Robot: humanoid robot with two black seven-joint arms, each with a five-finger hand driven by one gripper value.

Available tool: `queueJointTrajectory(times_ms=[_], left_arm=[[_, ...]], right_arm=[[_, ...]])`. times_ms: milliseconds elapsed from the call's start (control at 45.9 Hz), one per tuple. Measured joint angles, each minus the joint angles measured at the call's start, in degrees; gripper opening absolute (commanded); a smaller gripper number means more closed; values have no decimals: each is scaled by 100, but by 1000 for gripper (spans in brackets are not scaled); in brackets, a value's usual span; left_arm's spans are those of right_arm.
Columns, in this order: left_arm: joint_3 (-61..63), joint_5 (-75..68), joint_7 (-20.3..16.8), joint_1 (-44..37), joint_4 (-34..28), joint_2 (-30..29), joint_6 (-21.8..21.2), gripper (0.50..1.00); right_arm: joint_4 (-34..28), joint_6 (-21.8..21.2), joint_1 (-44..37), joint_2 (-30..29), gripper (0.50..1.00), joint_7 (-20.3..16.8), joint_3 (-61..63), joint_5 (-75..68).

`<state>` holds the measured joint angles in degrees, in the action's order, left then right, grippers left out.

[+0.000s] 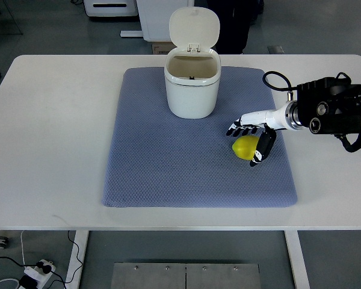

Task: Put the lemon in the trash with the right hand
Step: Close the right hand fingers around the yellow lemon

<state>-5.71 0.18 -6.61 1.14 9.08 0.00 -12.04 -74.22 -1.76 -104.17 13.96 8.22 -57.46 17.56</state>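
The lemon (245, 147), on the mat (168, 168) right of the open trash bin (192, 84), is loosely cupped, not lifted, by the right hand (256, 135)

A yellow lemon (246, 147) lies on a grey-blue mat (168, 162) with a fine dotted weave, spread over a plain white table (48, 132). The right hand (254, 133) at the lemon's 1 o'clock is white with black fingertips, on a black arm. The trash bin (192, 84) at the mat's 12 o'clock is cream-white, with a tan inside.

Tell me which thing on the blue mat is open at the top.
The white trash bin, with its lid flipped up behind it. The lemon, beside the right hand, is whole and closed.
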Motion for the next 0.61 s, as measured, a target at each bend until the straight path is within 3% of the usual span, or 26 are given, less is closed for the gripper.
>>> queueJointTrajectory(times_ms=[218,610], left_arm=[[0,0,0,0,1,0,0,1000],[0,0,0,1,1,0,0,1000]], right_arm=[[78,0,-6,1,797,48,4,-1],[128,0,113,0,797,92,117,1]])
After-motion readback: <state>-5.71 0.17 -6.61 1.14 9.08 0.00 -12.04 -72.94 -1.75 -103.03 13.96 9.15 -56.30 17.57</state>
